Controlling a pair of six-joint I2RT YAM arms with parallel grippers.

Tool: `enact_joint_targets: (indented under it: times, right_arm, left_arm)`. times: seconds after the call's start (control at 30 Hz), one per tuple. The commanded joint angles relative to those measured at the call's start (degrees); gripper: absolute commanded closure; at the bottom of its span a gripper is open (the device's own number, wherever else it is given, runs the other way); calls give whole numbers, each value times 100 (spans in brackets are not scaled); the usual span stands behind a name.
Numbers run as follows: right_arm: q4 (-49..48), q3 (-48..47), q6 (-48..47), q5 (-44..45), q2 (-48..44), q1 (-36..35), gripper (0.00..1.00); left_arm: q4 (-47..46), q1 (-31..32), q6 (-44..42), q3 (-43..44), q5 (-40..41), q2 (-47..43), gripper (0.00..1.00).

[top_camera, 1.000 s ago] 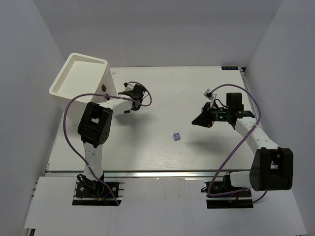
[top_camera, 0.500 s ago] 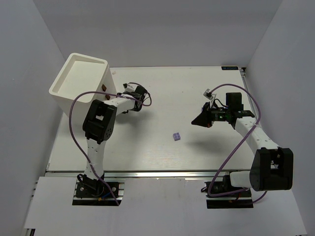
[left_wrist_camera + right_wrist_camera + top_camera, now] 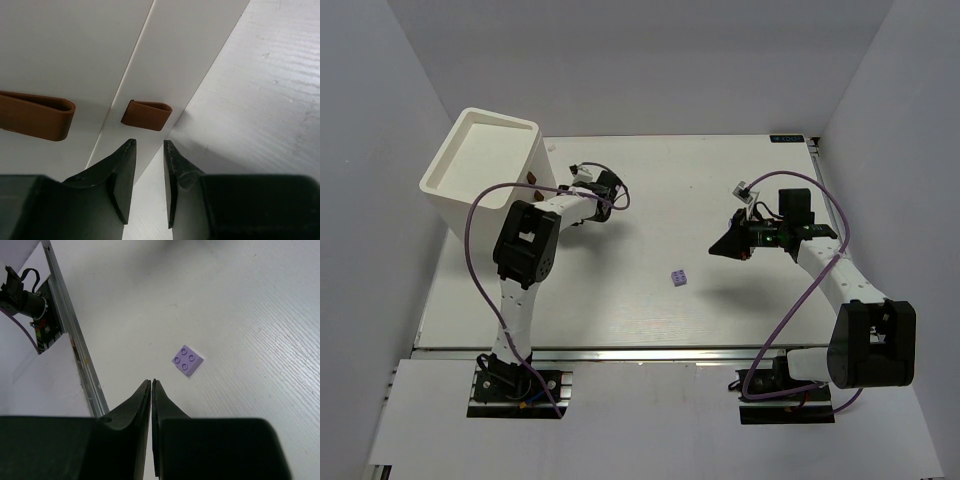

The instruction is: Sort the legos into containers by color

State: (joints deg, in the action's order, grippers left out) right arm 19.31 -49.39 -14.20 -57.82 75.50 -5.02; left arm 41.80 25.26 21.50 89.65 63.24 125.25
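One lavender lego point(image 3: 678, 278) lies on the table near the middle; it also shows in the right wrist view point(image 3: 188, 360). No green bricks are in view. The tall cream-white box point(image 3: 485, 165) stands at the far left, its drawers shut. My left gripper point(image 3: 557, 196) is at the box's front; in the left wrist view it point(image 3: 149, 145) is open a narrow gap and empty, its tips just short of a small brown knob point(image 3: 146, 115). My right gripper point(image 3: 722, 247) hangs above the table right of the brick, shut and empty point(image 3: 151, 382).
A second, larger-looking brown knob point(image 3: 35, 115) sits on the drawer front left of the first. The table's metal front rail point(image 3: 75, 340) and the left arm's base show in the right wrist view. White walls enclose the table.
My left arm has shifted a little to the right, its elbow moving up and away from me. The right arm and the lavender lego have not moved.
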Motion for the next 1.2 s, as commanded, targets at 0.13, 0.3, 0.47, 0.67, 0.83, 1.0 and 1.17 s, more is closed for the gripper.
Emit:
enact_joint_targets:
  times: [0.13,0.3,0.47,0.67,0.83,1.0,1.17]
  right_arm:
    - [20,-256,-145,-159,43,-34,91]
    - [29,-265,-162,-177,43,-35,91]
    - [55,-273,-162,-186,26,-17,91]
    - [81,-291,-189,-212,34,-17,91]
    - [99,-300,-189,-238,8,-26,91]
    - [126,-317,-224,-265,-1,-17,91]
    - [169,-335,-259,-291,-9,-17,91]
  left_arm:
    - [601,6,917,439,540,175,54]
    - [768,6,1172,536,575,280,46]
    - [987,6,1427,729,575,429,46]
    - [1295,6,1911,967,575,614,47]
    - [1418,6,2192,1151,575,746,47]
    - [1892,6,2657,1450,821,974,47]
    - [2420,6,3044,1854,988,1256,47]
